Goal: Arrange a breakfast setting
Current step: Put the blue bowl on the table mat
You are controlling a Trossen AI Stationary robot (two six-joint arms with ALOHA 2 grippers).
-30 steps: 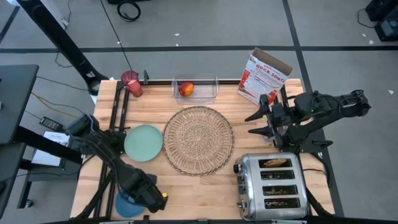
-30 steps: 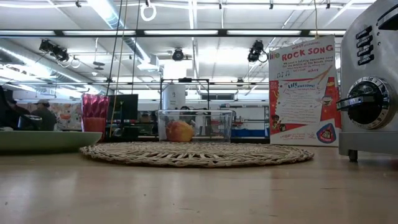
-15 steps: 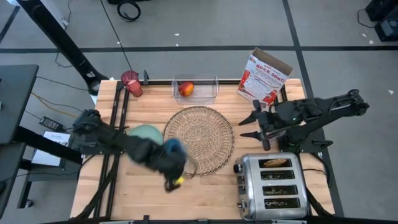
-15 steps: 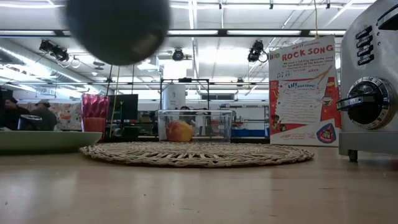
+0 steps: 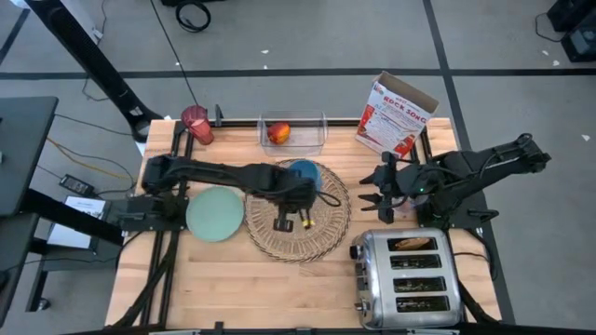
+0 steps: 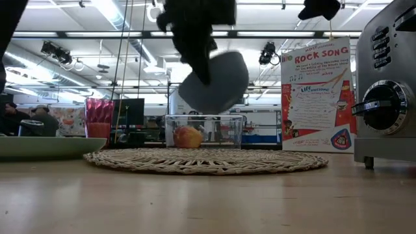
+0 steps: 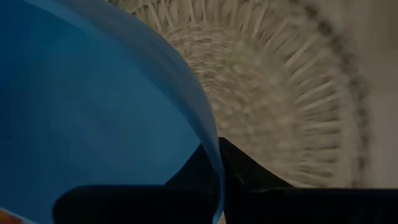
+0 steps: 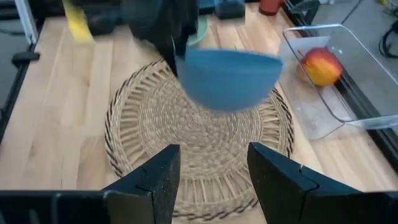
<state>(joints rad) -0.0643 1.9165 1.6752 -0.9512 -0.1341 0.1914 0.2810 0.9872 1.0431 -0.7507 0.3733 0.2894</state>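
Note:
My left gripper (image 5: 291, 186) is shut on the blue bowl (image 5: 304, 172) above the far part of the round woven placemat (image 5: 298, 212). The bowl also shows in the low view (image 6: 216, 81) and in the right wrist view (image 8: 231, 76). My right gripper (image 8: 211, 180) is open and empty at the placemat's right edge, pointing at the bowl. The mint-green plate (image 5: 215, 213) lies left of the placemat. The apple (image 5: 278, 133) lies in a clear tub. The red cup (image 5: 196, 122) stands at the far left. A toast slice (image 5: 413, 244) sits in the toaster. The utensil does not show. My left gripper holds the bowl by its rim (image 7: 208, 155), one finger inside the bowl and one outside. The fingers (image 8: 177, 46) come at it from above, slanting down on the bowl's left side. The bowl is lifted clear of the placemat, opening up and a little tilted.
A chrome toaster (image 5: 410, 274) stands at the near right, just near my right arm. A cereal box (image 5: 396, 113) stands at the far right. The clear tub (image 5: 292, 132) stands at the far edge behind the placemat. Bare wood lies along the near edge.
My left gripper has swung from the table's near left corner toward the far right, carrying the blue bowl, which is now clear of the table over the placemat. My right gripper has gone a little toward the placemat.

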